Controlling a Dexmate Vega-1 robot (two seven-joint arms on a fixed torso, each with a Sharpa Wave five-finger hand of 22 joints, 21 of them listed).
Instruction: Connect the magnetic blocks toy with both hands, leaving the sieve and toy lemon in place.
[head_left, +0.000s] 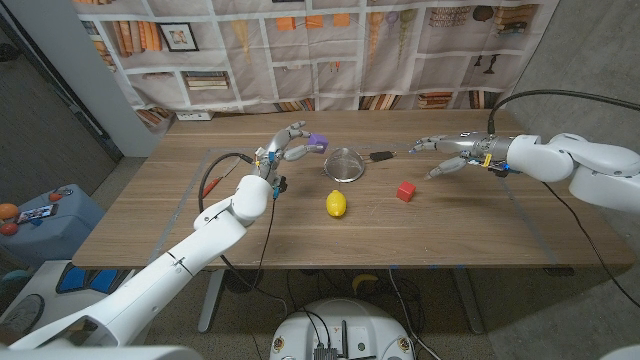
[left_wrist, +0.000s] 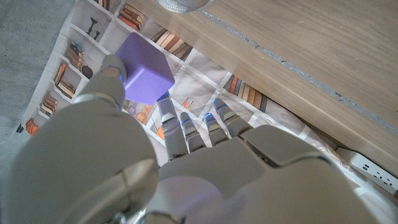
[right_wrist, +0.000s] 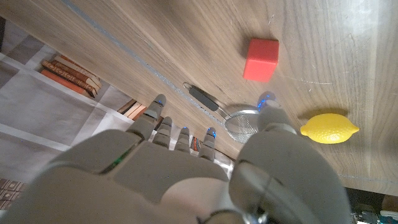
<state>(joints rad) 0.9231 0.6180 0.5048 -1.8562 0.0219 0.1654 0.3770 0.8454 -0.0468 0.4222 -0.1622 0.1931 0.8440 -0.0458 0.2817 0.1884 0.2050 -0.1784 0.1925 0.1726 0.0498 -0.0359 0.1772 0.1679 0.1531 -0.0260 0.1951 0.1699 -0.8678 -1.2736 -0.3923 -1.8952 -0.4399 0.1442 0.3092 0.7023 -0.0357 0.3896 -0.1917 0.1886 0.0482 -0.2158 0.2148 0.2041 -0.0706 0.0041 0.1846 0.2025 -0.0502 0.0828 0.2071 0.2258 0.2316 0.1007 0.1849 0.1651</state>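
The left hand (head_left: 285, 146) is raised over the middle of the far side of the wooden table (head_left: 150, 215), pinching the purple block (head_left: 317, 141) between thumb and fingers (the left wrist view shows the block (left_wrist: 147, 76) pressed against a fingertip). From this hand the metal sieve (head_left: 345, 162) sits at about four o'clock, near it, and the toy lemon (head_left: 336, 203) at five o'clock, further toward the near edge. The right hand (head_left: 447, 152) hovers on the far right, fingers spread and holding nothing. The red block (head_left: 405, 190) lies on the table at its seven o'clock, apart from its fingertips (right_wrist: 266, 101).
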